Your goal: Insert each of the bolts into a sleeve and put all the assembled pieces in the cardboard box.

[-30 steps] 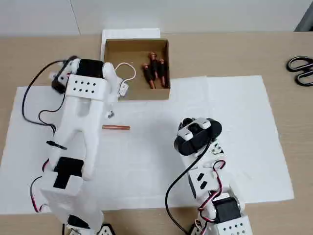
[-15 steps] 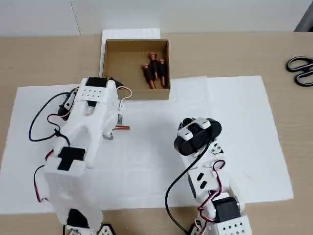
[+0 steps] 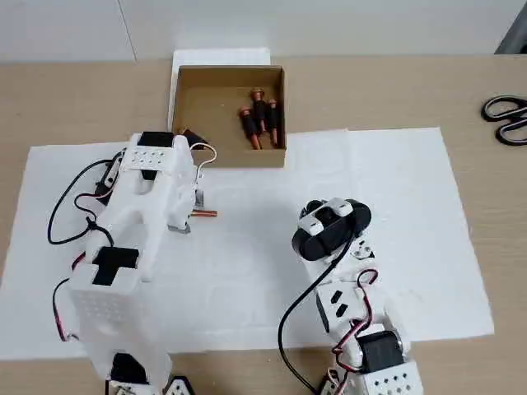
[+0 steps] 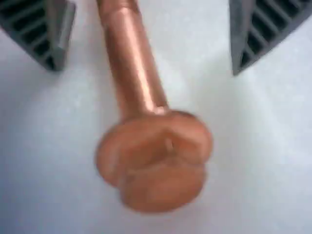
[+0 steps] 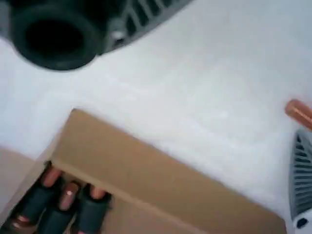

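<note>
A copper bolt (image 4: 139, 92) lies flat on the white sheet, its head toward the left wrist camera. My left gripper (image 4: 146, 34) is open, one finger (image 4: 41, 29) on each side of the shank, neither touching it. In the high view the bolt's tip (image 3: 209, 213) pokes out from under that arm. My right gripper (image 3: 331, 224) hangs over the middle of the sheet, shut on a black sleeve (image 5: 56, 34). The cardboard box (image 3: 188, 99) at the back holds three assembled pieces (image 3: 262, 117) along its right wall.
A white sheet (image 3: 395, 206) covers the work area. Scissors (image 3: 506, 118) lie on the bare table at the far right. A white lid or card (image 3: 218, 56) sticks out behind the box. Cables trail off both arms.
My left arm drew back from beside the box and came down over the bolt, which now lies between its fingers. The right arm kept still.
</note>
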